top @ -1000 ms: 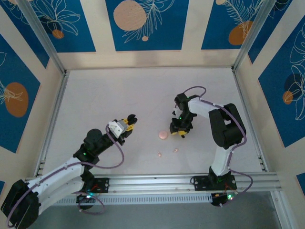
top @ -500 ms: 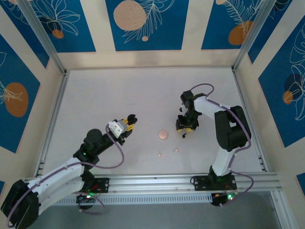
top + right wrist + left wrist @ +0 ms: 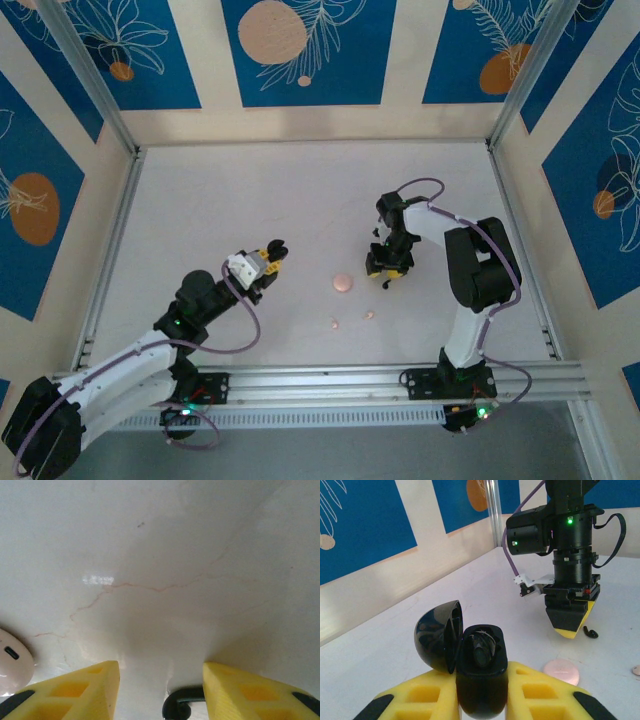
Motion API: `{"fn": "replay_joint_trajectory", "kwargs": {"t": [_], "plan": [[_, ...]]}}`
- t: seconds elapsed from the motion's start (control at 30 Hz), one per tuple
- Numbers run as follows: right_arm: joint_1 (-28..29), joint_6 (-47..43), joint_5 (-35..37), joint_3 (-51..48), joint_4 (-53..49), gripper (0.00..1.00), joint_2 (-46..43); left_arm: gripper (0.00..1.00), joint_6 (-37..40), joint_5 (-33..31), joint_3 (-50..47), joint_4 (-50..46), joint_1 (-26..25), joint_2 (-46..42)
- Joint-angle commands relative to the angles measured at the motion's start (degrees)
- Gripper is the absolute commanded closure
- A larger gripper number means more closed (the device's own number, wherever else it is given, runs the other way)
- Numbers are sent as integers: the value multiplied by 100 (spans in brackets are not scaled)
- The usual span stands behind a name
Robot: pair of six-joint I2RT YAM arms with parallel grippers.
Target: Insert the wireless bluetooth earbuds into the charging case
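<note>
Black earbud lies on the table between your right gripper's half-parted fingers, so you're at pickup: lower, pinch, then carry it to the open charging case clamped in your left gripper, avoiding the pink case and pink buds nearby.

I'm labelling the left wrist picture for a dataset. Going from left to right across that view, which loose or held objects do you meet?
In order: open black charging case → pink round case → black earbud → pale pink earbud, cut by the right edge.
</note>
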Motion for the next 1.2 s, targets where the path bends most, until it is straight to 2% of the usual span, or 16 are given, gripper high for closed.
{"fn": "replay_joint_trajectory", "kwargs": {"t": [0.0,0.6,1.0,1.17], "plan": [[52,244,-32,-226,-482,53,-54,78,61,64,110,-1,69,-64],[300,595,-317,-609,-726,61,-576,78,35,97,105,-83,68,-150],[382,247,527,-66,-951,63,-403,78,35,80,109,-144,69,-219],[472,131,545,110,-933,65,-80,78,43,55,105,-205,70,-263]]}}
